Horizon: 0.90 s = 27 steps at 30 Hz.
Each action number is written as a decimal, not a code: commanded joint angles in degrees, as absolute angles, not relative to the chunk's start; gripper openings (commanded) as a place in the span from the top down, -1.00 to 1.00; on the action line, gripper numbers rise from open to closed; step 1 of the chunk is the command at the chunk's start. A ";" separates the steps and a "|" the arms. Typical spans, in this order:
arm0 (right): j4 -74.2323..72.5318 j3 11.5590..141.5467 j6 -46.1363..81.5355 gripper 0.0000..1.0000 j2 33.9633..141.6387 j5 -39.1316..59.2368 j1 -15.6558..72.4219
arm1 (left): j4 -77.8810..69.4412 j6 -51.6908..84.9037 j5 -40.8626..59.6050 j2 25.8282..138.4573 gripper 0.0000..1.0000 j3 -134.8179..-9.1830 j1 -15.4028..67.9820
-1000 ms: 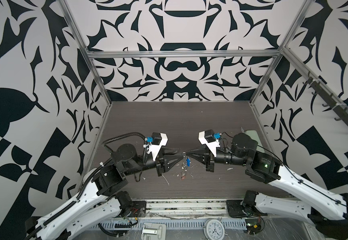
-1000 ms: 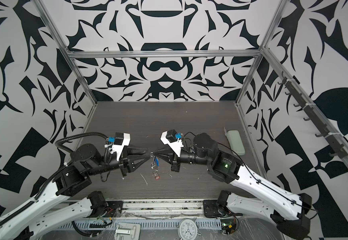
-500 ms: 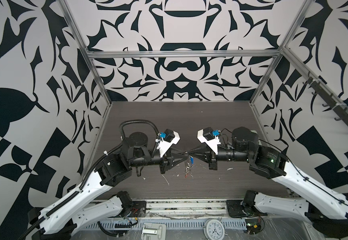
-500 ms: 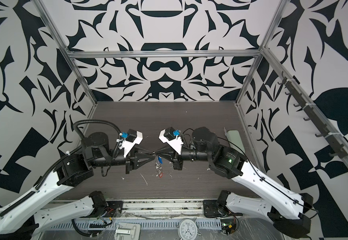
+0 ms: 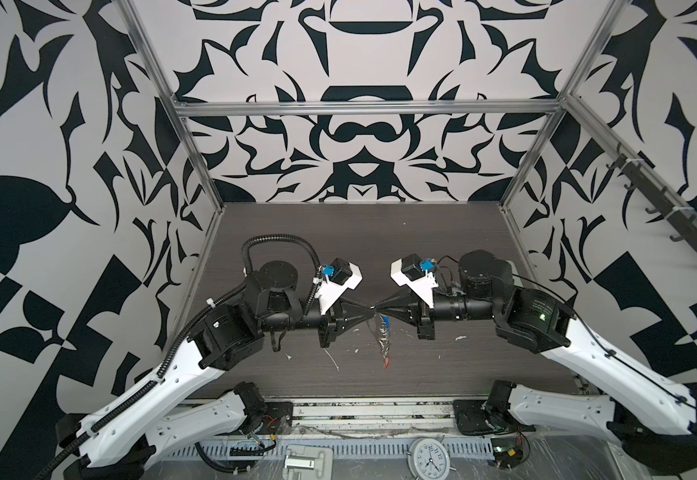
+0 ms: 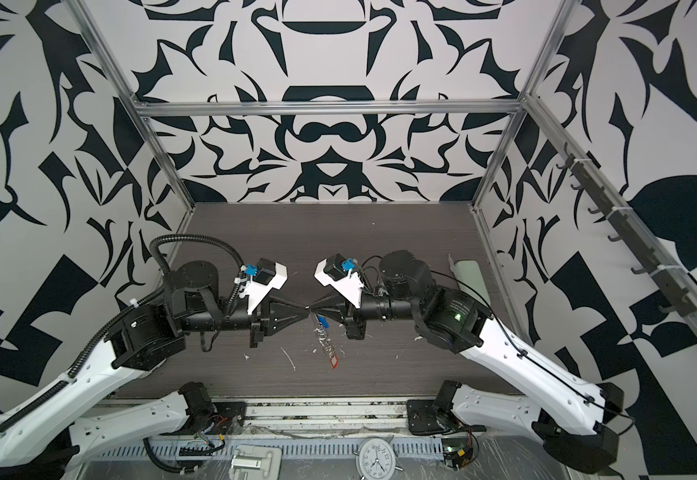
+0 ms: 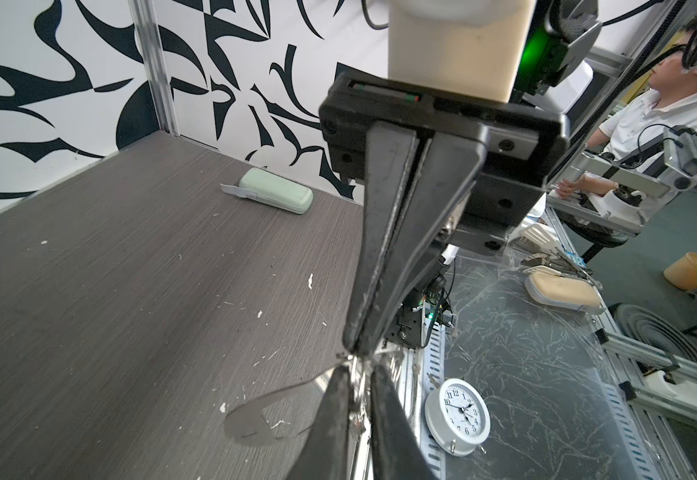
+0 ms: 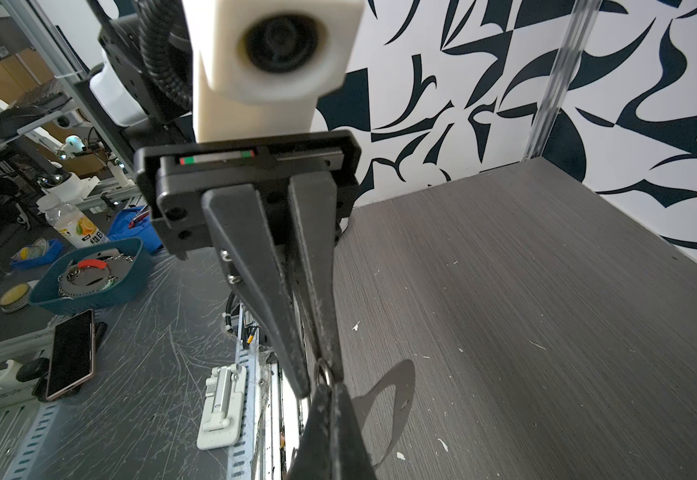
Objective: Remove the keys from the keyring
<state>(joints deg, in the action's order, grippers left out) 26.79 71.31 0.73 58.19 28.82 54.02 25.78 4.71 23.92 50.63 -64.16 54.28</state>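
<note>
- Nearest me, the red-tagged key dangles lowest on the keyring, over the counter; the blue-tagged key hangs higher.
- Above, my right claw is clenched on the top ring.
- My left claw meets it tip to tip, fingers flanking that ring; whether it grips, I cannot tell.
- Farthest: a pale-green case.

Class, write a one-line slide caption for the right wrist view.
Right gripper pinches the keyring; left gripper fingers straddle its ring above the table.
</note>
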 commanded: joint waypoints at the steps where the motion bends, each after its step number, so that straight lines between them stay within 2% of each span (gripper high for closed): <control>1: 25.13 74.28 -0.03 1.00 57.98 29.62 53.78 | 27.29 3.99 25.88 51.22 0.82 -65.74 54.14; 4: 25.09 74.44 0.03 1.00 58.18 29.62 53.77 | 27.24 4.13 25.15 51.28 1.00 -65.59 54.14; 9: 23.91 73.92 1.04 1.00 57.58 28.43 53.74 | 23.77 5.52 22.37 49.65 1.00 -63.73 54.14; 11: 21.90 72.00 1.82 0.77 55.94 25.01 53.74 | 20.82 6.07 20.99 48.21 1.00 -62.04 54.13; 13: 19.67 69.60 2.47 0.44 54.25 23.07 53.78 | 16.86 7.15 19.16 46.50 1.00 -59.70 54.10; 15: 16.27 66.80 3.76 0.33 52.71 21.44 53.79 | 13.24 7.99 17.88 44.85 1.00 -57.67 54.14; 21: 5.30 56.97 6.30 0.25 47.37 15.56 53.79 | 4.42 11.05 14.68 41.13 1.00 -52.56 54.12; 27: -0.22 53.08 8.37 0.22 46.41 16.36 53.84 | 0.79 13.12 13.82 40.39 1.00 -50.55 54.14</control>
<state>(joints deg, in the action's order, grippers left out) 7.73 53.63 6.26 47.37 17.15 53.98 6.72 11.16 14.90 41.15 -51.05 54.13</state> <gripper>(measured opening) 0.387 0.041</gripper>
